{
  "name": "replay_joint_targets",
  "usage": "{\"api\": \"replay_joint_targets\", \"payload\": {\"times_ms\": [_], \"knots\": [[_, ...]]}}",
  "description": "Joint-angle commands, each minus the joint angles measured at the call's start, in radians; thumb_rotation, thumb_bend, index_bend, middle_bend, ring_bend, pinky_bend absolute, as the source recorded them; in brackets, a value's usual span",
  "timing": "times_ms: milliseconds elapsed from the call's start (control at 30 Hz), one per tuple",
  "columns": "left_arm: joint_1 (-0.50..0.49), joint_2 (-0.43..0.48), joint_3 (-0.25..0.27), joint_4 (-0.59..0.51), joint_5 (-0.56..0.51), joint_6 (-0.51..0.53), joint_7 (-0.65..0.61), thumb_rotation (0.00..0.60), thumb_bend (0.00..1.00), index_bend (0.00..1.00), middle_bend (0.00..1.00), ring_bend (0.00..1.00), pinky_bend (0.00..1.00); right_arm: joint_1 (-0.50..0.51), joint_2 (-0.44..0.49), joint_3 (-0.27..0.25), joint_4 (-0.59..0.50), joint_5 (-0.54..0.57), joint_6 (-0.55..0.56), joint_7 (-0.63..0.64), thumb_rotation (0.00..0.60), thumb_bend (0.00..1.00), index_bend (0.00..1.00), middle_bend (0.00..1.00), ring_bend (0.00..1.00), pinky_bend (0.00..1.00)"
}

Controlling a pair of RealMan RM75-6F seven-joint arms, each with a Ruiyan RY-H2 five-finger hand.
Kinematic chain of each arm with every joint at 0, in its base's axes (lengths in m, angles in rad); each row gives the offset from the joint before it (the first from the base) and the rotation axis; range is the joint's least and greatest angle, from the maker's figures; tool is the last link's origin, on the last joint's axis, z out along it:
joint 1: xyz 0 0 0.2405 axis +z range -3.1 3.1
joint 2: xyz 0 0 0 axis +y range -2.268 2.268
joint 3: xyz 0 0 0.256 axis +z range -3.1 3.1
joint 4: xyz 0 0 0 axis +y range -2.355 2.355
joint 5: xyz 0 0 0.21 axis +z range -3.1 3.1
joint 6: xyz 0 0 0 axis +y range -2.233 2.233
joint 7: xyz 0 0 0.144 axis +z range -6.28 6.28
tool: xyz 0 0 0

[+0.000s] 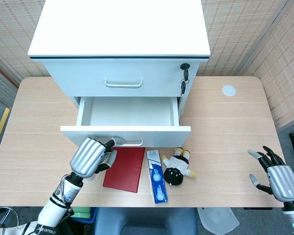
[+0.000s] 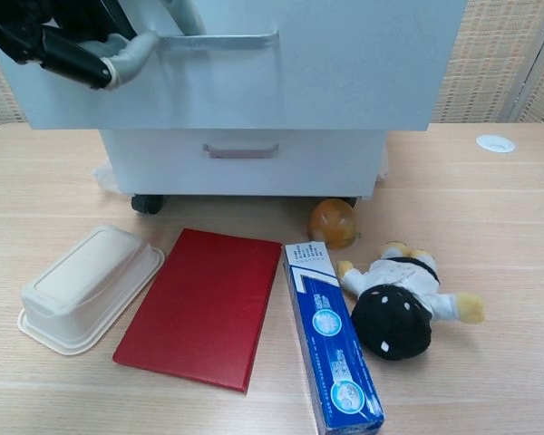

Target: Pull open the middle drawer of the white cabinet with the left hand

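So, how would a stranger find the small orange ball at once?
Start at the white cabinet and look under its right front corner. The orange ball sits there, behind the blue box and the doll; it is the only round, amber thing.

Left hand grips middle drawer handle; drawer overhangs table.
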Motion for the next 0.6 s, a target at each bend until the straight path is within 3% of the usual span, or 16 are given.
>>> {"api": "replay_joint_targets", "payload": {"times_ms": [33,600], "knots": [[0.006,0.002,0.006,-0.006,0.008,0.0,0.004,0.6,0.58,0.35,0.93,1.0,1.0,0.0,0.0,0.0,0.0,0.0,0.0,0.0,0.6,0.31,0.18,0.25,0.14,0.18],[0.047,0.012,0.033,-0.033,0.065,0.009,0.009,0.6,0.58,0.36,0.93,1.0,1.0,-0.001,0.003,0.001,-0.004,-0.001,0.004,-0.003,0.6,0.31,0.18,0.25,0.14,0.18]]}}
